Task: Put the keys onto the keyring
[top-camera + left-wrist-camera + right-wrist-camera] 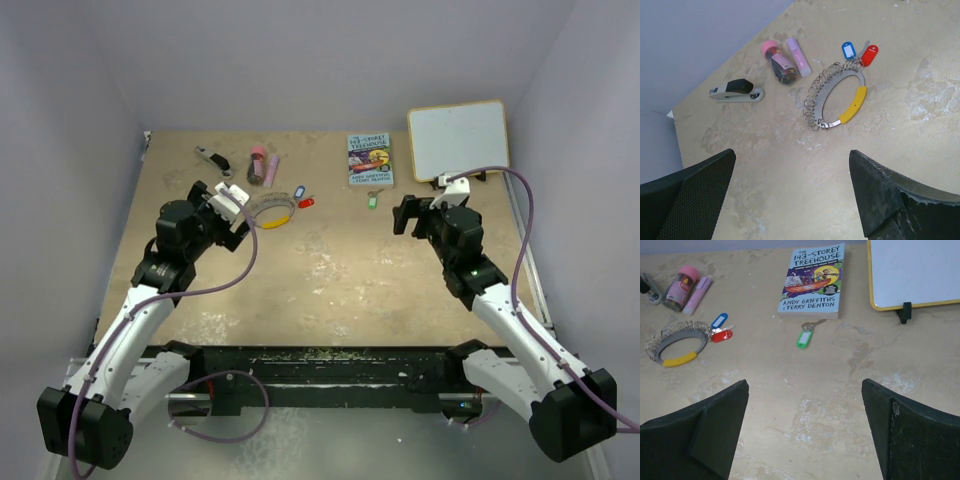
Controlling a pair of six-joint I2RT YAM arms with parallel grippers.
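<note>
The keyring (837,97) lies flat on the table, a silver loop with a yellow stretch and several small wire rings; it also shows in the top view (272,212) and the right wrist view (676,342). The blue-tagged key (848,50) and red-tagged key (870,55) lie touching its far end. The green-tagged key (804,337) lies apart, just in front of the book, also in the top view (373,200). My left gripper (232,205) is open and empty, just left of the keyring. My right gripper (403,215) is open and empty, near the green key.
A paperback book (814,279) lies flat and a small whiteboard (915,270) stands at the back right. A black-and-silver stapler (736,91) and pink tubes (781,65) lie at the back left. Grey walls close in three sides.
</note>
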